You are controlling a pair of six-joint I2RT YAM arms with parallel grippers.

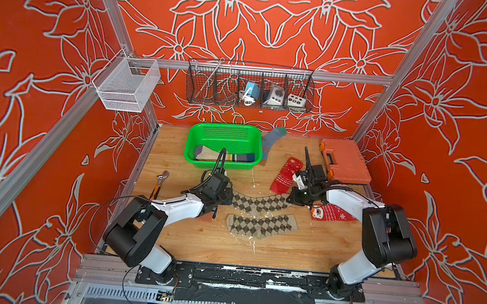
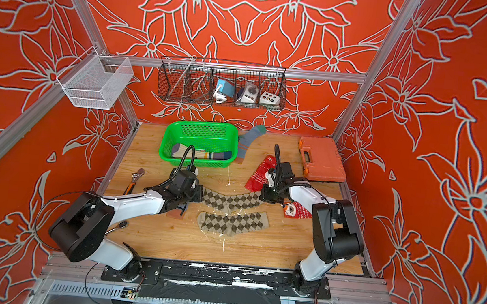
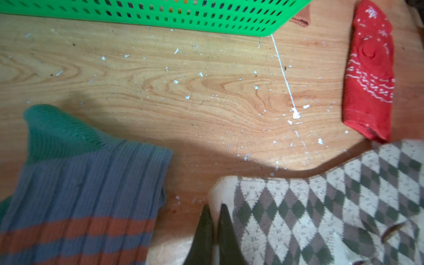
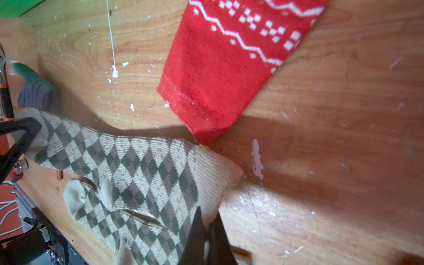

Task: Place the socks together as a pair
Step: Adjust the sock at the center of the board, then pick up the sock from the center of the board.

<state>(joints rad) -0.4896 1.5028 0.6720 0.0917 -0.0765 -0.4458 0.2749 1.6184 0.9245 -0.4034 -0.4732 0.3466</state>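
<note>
An olive-tan argyle sock (image 1: 258,203) hangs stretched between both grippers, just above the table. My left gripper (image 3: 214,229) is shut on its pale end, and my right gripper (image 4: 207,231) pinches the other end. Its twin argyle sock (image 1: 261,225) lies flat just in front. A red snowflake sock (image 1: 285,176) lies behind the right gripper, and a second red sock (image 1: 331,213) is partly under the right arm. One blue orange-striped sock (image 3: 80,195) lies under the left wrist, another (image 1: 271,143) leans at the basket's back corner. Beige striped socks (image 1: 224,155) lie in the basket.
The green basket (image 1: 223,126) stands at the back middle. An orange tool case (image 1: 345,161) sits at the back right. A wrench (image 1: 159,183) lies by the left edge, a ratchet (image 2: 118,226) beneath the left arm. Wire baskets (image 1: 249,87) hang on the back wall.
</note>
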